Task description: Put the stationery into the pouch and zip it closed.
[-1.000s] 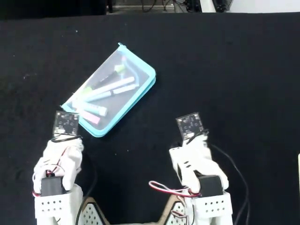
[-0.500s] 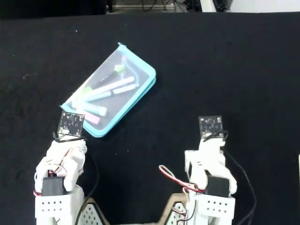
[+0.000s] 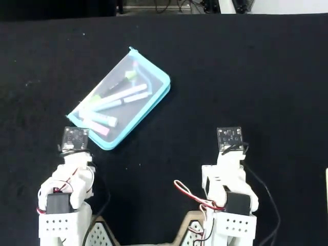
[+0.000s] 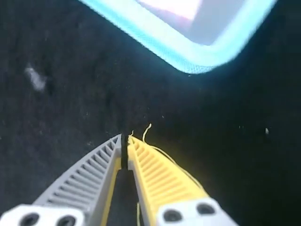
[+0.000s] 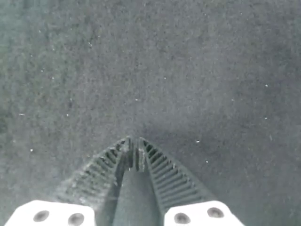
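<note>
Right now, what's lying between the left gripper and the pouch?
Nothing: that stretch is bare black table. The left wrist view shows the left gripper, fingers shut, stopped short of the pouch corner, with a clear gap between them.

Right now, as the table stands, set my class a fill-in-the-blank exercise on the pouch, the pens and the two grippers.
1. The pens lie ____ the pouch.
2. The left gripper and the right gripper are both ____ and hold nothing.
3. Of the two, the ____ gripper is nearer the pouch.

Missing words: inside; shut; left.
</note>
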